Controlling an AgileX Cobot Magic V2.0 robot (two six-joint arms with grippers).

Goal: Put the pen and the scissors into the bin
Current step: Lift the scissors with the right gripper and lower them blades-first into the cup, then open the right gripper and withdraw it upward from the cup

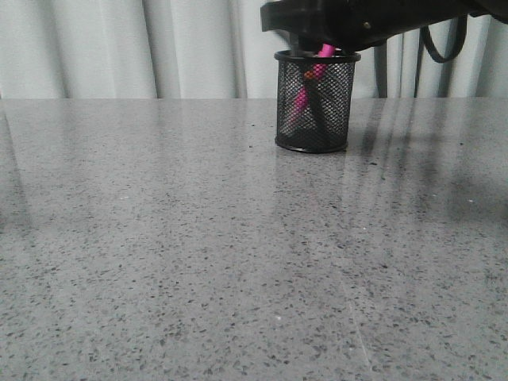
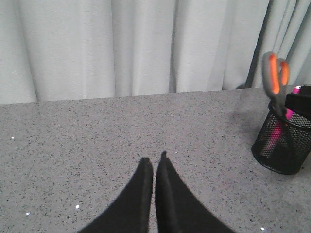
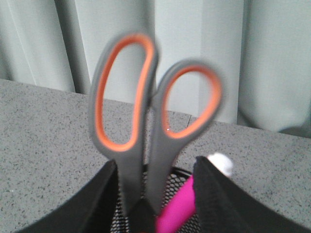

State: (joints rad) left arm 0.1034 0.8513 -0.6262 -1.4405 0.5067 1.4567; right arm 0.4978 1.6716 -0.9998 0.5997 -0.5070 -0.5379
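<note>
Scissors (image 3: 146, 121) and pen (image 3: 177, 211) stand in the bin (image 1: 315, 103). Right gripper (image 3: 155, 194) spread around them, seemingly not touching; left gripper (image 2: 154, 167) pressed together.

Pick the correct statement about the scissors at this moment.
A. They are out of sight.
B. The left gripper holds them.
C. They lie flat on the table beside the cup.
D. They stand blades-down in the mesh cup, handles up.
D: the scissors rise handles-up out of the bin beside the pen, between the right gripper's open fingers.
</note>
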